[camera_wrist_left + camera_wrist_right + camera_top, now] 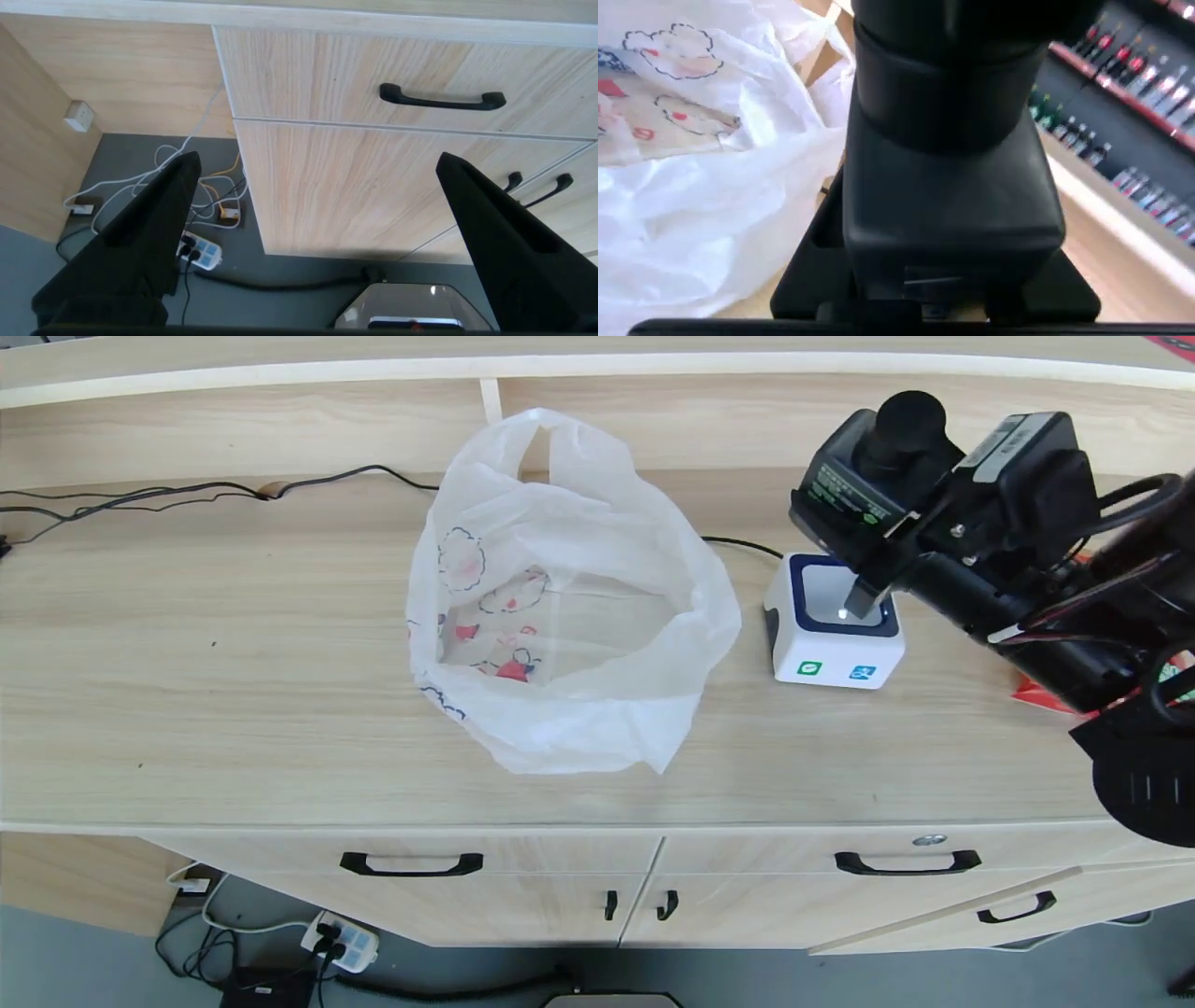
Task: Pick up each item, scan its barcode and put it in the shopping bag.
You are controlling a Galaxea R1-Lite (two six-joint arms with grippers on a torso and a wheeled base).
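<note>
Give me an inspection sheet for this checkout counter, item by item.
Surface: pale wooden counter.
Job's things: shopping bag open at the centre; scanner to its right, window lit; black container held over the scanner.
Also for the job: red packet, half hidden behind the right arm.
Grippers: right gripper shut on the black container; left gripper open, empty, low before the drawers.
Cables: black cables along the counter's back left; scanner cable; power strip on the floor.
Surroundings: shelves of bottles in the background; black device on the floor.
</note>
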